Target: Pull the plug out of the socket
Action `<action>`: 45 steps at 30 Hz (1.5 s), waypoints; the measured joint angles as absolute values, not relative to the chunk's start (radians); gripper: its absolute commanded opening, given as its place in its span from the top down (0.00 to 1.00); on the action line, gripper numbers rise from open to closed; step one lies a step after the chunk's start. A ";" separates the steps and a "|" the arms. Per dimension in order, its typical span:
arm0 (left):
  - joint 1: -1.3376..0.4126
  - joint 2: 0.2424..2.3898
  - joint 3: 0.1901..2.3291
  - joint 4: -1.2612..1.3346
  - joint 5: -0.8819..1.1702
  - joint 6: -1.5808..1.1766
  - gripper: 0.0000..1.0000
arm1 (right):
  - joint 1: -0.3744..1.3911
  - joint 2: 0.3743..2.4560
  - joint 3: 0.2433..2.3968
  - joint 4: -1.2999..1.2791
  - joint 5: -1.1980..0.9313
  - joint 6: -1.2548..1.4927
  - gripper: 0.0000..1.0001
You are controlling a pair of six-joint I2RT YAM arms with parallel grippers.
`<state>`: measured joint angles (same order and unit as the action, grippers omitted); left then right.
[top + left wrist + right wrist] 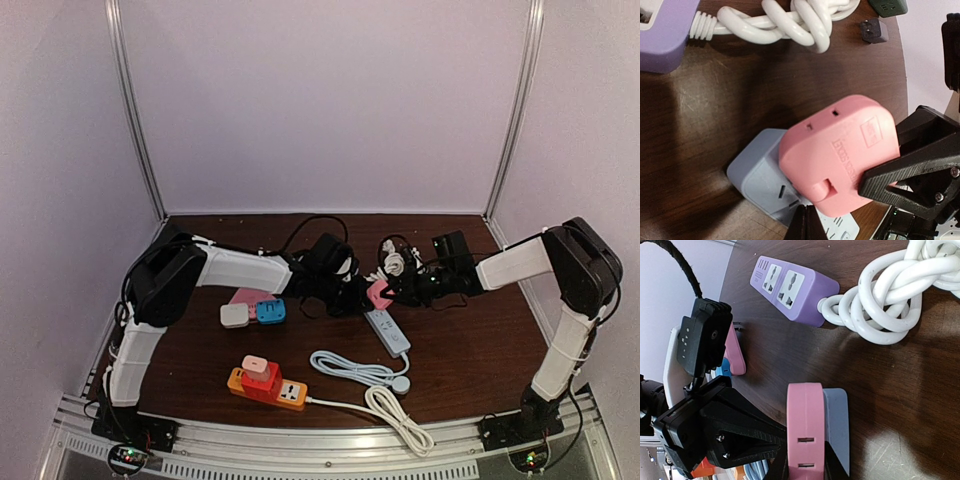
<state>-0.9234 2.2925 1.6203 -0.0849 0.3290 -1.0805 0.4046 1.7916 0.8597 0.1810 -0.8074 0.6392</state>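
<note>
A pink plug (378, 294) sits tilted over the far end of a pale blue-grey socket strip (388, 332). My right gripper (805, 464) is shut on the pink plug (806, 420), one finger on each flat side. The left wrist view shows those black fingers (910, 167) clamping the plug (840, 150). My left gripper (806, 217) is shut with nothing in it, its tips down on the strip (760, 177) beside two bare slots. The plug's prongs are hidden, so I cannot tell whether they sit in the socket.
A purple power strip (790, 287) with a knotted white cable (890, 300) lies just beyond. Near the front edge are an orange-red strip (265, 382) carrying a pink plug, and a coiled white cable (375, 385). White (235, 316) and blue (270, 311) adapters sit left of centre.
</note>
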 measured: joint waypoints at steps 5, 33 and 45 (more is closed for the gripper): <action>-0.923 2.296 1.628 -0.093 0.329 -1.085 1.00 | 0.401 1.795 0.858 0.190 -0.816 0.653 0.92; -0.923 2.299 1.633 -0.098 0.328 -1.106 1.00 | 0.390 1.799 0.838 0.243 -0.841 0.735 0.92; -0.923 2.300 1.633 -0.096 0.325 -1.110 1.00 | 0.387 1.799 0.838 0.242 -0.845 0.741 0.93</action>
<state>-0.9226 2.2997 1.6329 -0.0959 0.3248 -1.1103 0.3866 1.7992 0.8383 0.2424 -0.8448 0.7410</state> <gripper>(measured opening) 0.006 0.176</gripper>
